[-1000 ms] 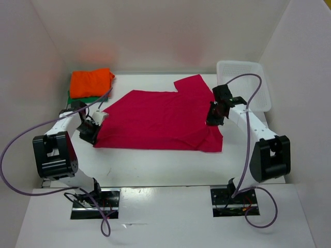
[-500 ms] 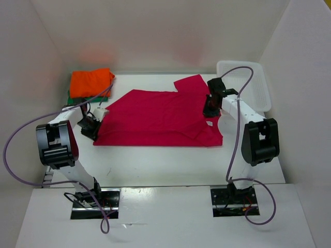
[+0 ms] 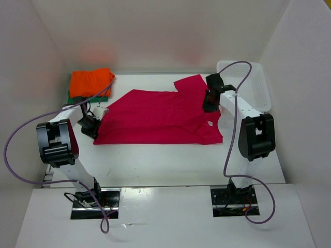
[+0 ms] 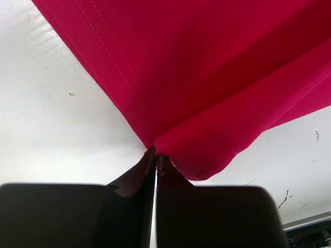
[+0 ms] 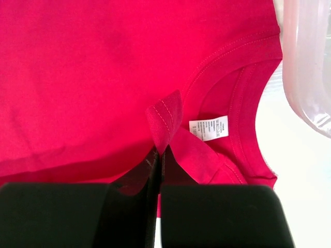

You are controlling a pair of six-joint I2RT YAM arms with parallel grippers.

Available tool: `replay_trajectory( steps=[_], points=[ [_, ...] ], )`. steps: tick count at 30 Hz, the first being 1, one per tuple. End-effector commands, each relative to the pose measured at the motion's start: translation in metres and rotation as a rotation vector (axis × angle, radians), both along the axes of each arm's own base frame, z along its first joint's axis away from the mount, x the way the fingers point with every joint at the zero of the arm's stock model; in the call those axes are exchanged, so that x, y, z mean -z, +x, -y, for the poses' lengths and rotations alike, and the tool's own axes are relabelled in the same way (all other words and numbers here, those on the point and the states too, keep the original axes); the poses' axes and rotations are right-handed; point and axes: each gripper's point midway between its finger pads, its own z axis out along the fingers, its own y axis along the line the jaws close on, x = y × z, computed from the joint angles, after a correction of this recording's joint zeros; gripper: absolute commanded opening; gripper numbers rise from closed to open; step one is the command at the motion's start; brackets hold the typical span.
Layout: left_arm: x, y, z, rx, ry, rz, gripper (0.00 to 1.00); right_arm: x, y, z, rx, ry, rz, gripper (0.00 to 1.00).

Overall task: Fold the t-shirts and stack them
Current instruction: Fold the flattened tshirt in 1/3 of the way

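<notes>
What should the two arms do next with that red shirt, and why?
Probably let go of both pinched spots, then grip again to straighten the near edge. The left gripper is shut on the magenta shirt at its hem end, the right gripper on cloth beside the collar, and the shirt's near side and sleeve are already folded over onto its body.

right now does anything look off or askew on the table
Nothing damaged or spilled. The magenta t-shirt lies skewed, one sleeve sticking out at the far side, and the cloth beside its collar is puckered where the right fingers pinch it.
</notes>
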Motion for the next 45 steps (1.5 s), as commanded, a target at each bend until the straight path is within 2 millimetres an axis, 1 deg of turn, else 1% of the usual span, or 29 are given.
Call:
replay_trajectory(
  steps=[1, 5, 6, 7, 9, 10, 11, 12, 14, 15, 16, 18, 19, 20, 21, 22, 24, 25, 27, 29, 31, 32, 33, 34, 35, 38, 41, 43, 45],
  points=[
    [-0.003, 0.009, 0.0, -0.013, -0.014, 0.017, 0.0, -0.015, 0.024, 0.007, 0.013, -0.029, 0.081, 0.0],
    [-0.001, 0.008, 0.0, -0.013, -0.017, 0.008, 0.01, -0.011, 0.024, 0.008, 0.005, -0.036, 0.072, 0.04],
    [-0.003, 0.011, -0.001, -0.013, -0.014, 0.016, 0.02, -0.011, 0.024, 0.008, 0.005, -0.036, 0.072, 0.24],
    [0.0, 0.01, 0.0, -0.024, -0.019, 0.004, 0.12, -0.011, 0.024, 0.008, 0.005, -0.036, 0.072, 0.45],
    [0.001, 0.013, -0.001, -0.024, -0.019, 0.003, 0.39, -0.011, 0.023, 0.006, 0.0, -0.027, 0.071, 0.66],
    [-0.002, 0.018, -0.002, -0.032, -0.018, 0.016, 0.5, -0.011, 0.023, 0.006, -0.001, -0.027, 0.071, 0.7],
    [-0.002, 0.02, -0.002, -0.049, -0.021, 0.013, 0.56, -0.011, 0.023, 0.004, -0.007, -0.017, 0.069, 0.72],
    [-0.002, 0.019, -0.002, -0.059, -0.023, 0.012, 0.58, -0.027, 0.023, 0.004, -0.006, -0.009, 0.106, 0.76],
    [-0.012, 0.03, -0.011, -0.108, -0.01, 0.053, 0.62, -0.046, 0.02, -0.005, -0.022, -0.02, 0.154, 0.78],
    [-0.019, 0.037, -0.015, -0.119, 0.008, 0.085, 0.65, -0.064, 0.015, -0.007, -0.026, -0.017, 0.196, 0.78],
    [-0.019, 0.036, -0.019, -0.139, 0.015, 0.082, 0.66, -0.069, 0.008, -0.008, -0.03, -0.023, 0.199, 0.79],
    [-0.031, 0.041, -0.029, -0.169, 0.052, 0.12, 0.68, -0.065, -0.01, -0.004, -0.008, -0.014, 0.173, 0.79],
    [-0.031, 0.043, -0.035, -0.18, 0.066, 0.131, 0.69, -0.076, -0.017, -0.001, 0.005, -0.009, 0.199, 0.79],
    [-0.037, 0.044, -0.043, -0.204, 0.089, 0.154, 0.69, -0.062, -0.033, 0.002, 0.022, -0.009, 0.155, 0.79],
    [-0.045, 0.048, -0.044, -0.205, 0.096, 0.187, 0.69, -0.066, -0.044, 0.005, 0.032, 0.0, 0.162, 0.79],
    [-0.049, 0.046, -0.051, -0.233, 0.106, 0.193, 0.7, -0.05, -0.059, 0.008, 0.04, -0.005, 0.121, 0.79],
    [-0.057, 0.046, -0.055, -0.247, 0.098, 0.219, 0.7, -0.041, -0.075, 0.011, 0.072, 0.008, 0.094, 0.79],
    [-0.059, 0.043, -0.051, -0.224, 0.08, 0.215, 0.7, -0.032, -0.088, 0.014, 0.083, 0.009, 0.073, 0.79],
    [-0.064, 0.038, -0.039, -0.189, 0.057, 0.225, 0.7, -0.023, -0.099, 0.013, 0.114, 0.032, 0.049, 0.79],
    [-0.059, 0.031, -0.038, -0.182, 0.104, 0.214, 0.71, -0.006, -0.112, 0.014, 0.127, 0.055, 0.005, 0.8],
    [-0.055, 0.025, -0.035, -0.179, 0.09, 0.192, 0.71, 0.007, -0.113, 0.014, 0.159, 0.071, -0.023, 0.8],
    [-0.046, 0.012, -0.031, -0.171, 0.061, 0.135, 0.71, 0.014, -0.116, 0.019, 0.182, 0.078, -0.045, 0.82],
    [-0.037, 0.005, -0.019, -0.159, 0.002, 0.1, 0.71, 0.017, -0.115, 0.021, 0.211, 0.084, -0.055, 0.83],
    [-0.033, 0.0, -0.015, -0.148, -0.014, 0.084, 0.71, 0.019, -0.111, 0.024, 0.221, 0.085, -0.052, 0.83],
    [-0.022, -0.008, -0.012, -0.149, -0.024, 0.045, 0.71, 0.026, -0.111, 0.03, 0.256, 0.088, -0.067, 0.83],
    [-0.01, -0.011, -0.008, -0.166, -0.046, 0.018, 0.71, 0.042, -0.111, 0.046, 0.31, 0.092, -0.099, 0.83],
    [0.002, -0.008, -0.005, -0.182, -0.077, 0.001, 0.71, 0.054, -0.108, 0.054, 0.35, 0.117, -0.108, 0.83],
    [0.011, -0.005, 0.001, -0.182, -0.096, -0.012, 0.73, 0.061, -0.104, 0.055, 0.37, 0.134, -0.107, 0.83],
    [0.017, -0.001, 0.006, -0.183, -0.112, -0.024, 0.73, 0.077, -0.11, 0.056, 0.377, 0.142, -0.148, 0.83]
  ],
)
